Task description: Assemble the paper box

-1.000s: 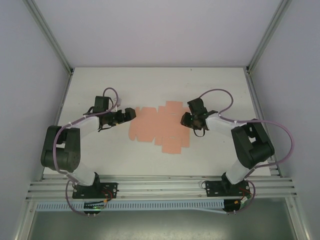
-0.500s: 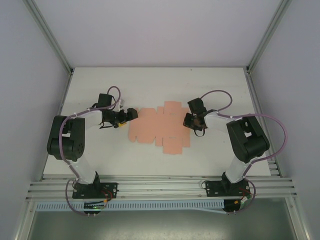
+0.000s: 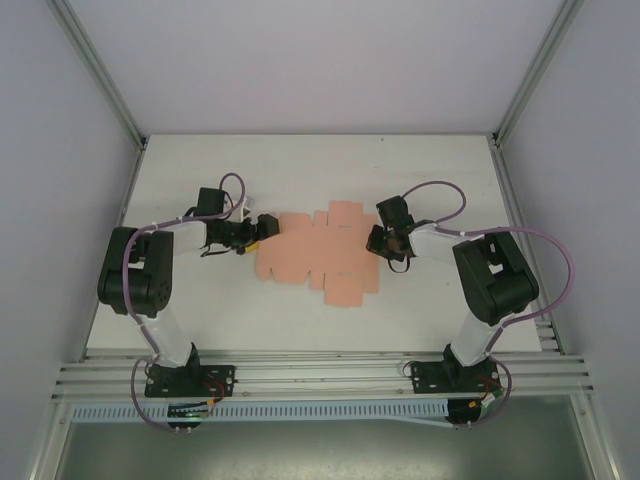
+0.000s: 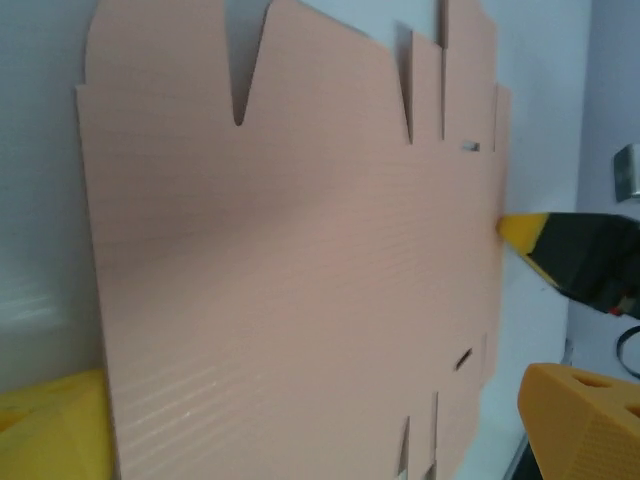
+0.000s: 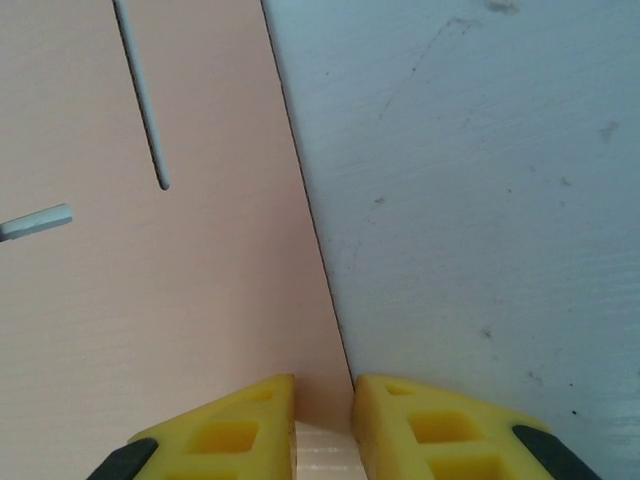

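The paper box (image 3: 315,256) is a flat salmon-pink die-cut sheet with tabs and slits, lying in the middle of the white table. My left gripper (image 3: 263,227) is at its upper left edge. In the left wrist view the sheet (image 4: 290,270) spreads between that gripper's two fingers (image 4: 585,420), which stand wide apart, so it is open. My right gripper (image 3: 374,240) rests at the sheet's right edge. Its yellow fingertips (image 5: 245,415) are nearly together, with only a narrow gap over the card's edge (image 5: 150,300). Its tip (image 4: 527,233) also shows at the sheet's far edge.
The white table (image 3: 300,170) stretches behind the sheet and a bare strip runs in front of it. Grey walls and metal frame posts (image 3: 100,75) close in the sides. Bare scuffed table surface (image 5: 480,200) lies right of the card.
My left gripper has moved right, from just short of the sheet to its left edge. The right gripper has barely shifted.
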`<move>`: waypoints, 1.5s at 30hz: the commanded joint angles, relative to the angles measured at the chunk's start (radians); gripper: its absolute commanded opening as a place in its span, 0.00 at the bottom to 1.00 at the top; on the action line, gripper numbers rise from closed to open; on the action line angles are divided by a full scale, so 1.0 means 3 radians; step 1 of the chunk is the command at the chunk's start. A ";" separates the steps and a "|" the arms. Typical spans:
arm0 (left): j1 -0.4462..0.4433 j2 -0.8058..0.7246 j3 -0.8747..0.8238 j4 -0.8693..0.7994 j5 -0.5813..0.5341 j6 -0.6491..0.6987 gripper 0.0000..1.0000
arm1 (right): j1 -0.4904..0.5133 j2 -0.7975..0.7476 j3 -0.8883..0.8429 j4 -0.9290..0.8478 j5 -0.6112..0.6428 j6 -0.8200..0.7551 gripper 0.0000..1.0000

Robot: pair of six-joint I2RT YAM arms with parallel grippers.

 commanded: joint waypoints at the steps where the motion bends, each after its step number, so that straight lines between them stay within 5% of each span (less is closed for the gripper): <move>1: -0.0191 0.0103 -0.0006 0.0105 0.0526 -0.0011 0.99 | 0.0006 0.0553 -0.0275 0.0128 -0.0104 0.0049 0.21; 7: -0.0199 0.0040 -0.0001 0.0151 0.0540 -0.0037 0.91 | 0.0006 0.0515 -0.0335 0.0229 -0.0139 0.0051 0.20; 15: -0.0198 -0.0249 -0.0037 0.0267 0.0416 -0.0035 0.28 | -0.0044 0.0117 -0.0418 0.0344 -0.0146 -0.0090 0.25; 21: -0.0199 -0.0693 -0.0148 0.0541 0.0453 -0.0090 0.03 | -0.0202 -0.0724 -0.0476 0.0280 -0.0242 -0.0323 0.54; 23: -0.0202 -0.0869 -0.0228 0.0740 0.0513 -0.0171 0.00 | -0.0318 -0.1045 -0.0523 0.0271 -0.0371 -0.0338 0.67; 24: -0.0199 -0.0970 -0.0265 0.0853 0.0560 -0.0212 0.00 | -0.0397 -0.1229 -0.0574 0.0319 -0.0518 -0.0349 0.82; 26: -0.0200 -0.1137 -0.0295 0.0987 0.0596 -0.0293 0.00 | -0.0576 -0.1566 -0.0684 0.0454 -0.0920 -0.0395 0.91; 29: -0.0198 -0.1353 -0.0313 0.1183 0.0660 -0.0435 0.00 | -0.0818 -0.2081 -0.0855 0.0755 -0.1631 -0.0469 0.92; 35: -0.0199 -0.1696 -0.0410 0.1658 0.0708 -0.0804 0.00 | -0.1178 -0.2717 -0.0910 0.0798 -0.2256 -0.0454 0.92; 45: -0.0200 -0.1927 -0.0508 0.2201 0.0826 -0.1214 0.00 | -0.1199 -0.2353 -0.0822 0.1482 -0.2878 -0.0093 0.77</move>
